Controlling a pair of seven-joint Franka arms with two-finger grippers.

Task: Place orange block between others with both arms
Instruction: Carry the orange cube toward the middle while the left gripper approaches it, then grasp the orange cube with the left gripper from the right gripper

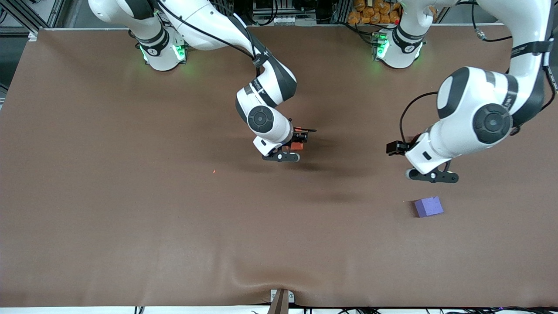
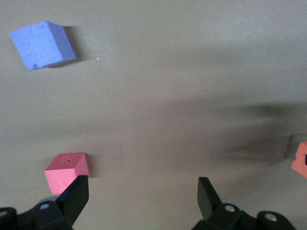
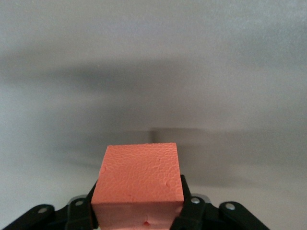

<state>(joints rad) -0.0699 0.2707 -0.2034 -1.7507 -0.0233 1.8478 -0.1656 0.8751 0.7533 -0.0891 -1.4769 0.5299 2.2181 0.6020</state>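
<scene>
Front view shows my right arm reaching from its base out to the middle of the table, elbow bent, wrist turned down, with my right gripper low over the brown surface. Its fingers sit on either side of the orange block, and the right wrist view has the cube filling the space between the pads; I cannot tell whether they are pressing it or have slackened. My left arm folds down from its base toward its own end of the table and is moving, the left gripper spread wide and holding nothing. It hangs well above the red-pink cube, which shows close by one fingertip in the left wrist view. Nearer the front camera rests the purple cube, well apart from the orange block
</scene>
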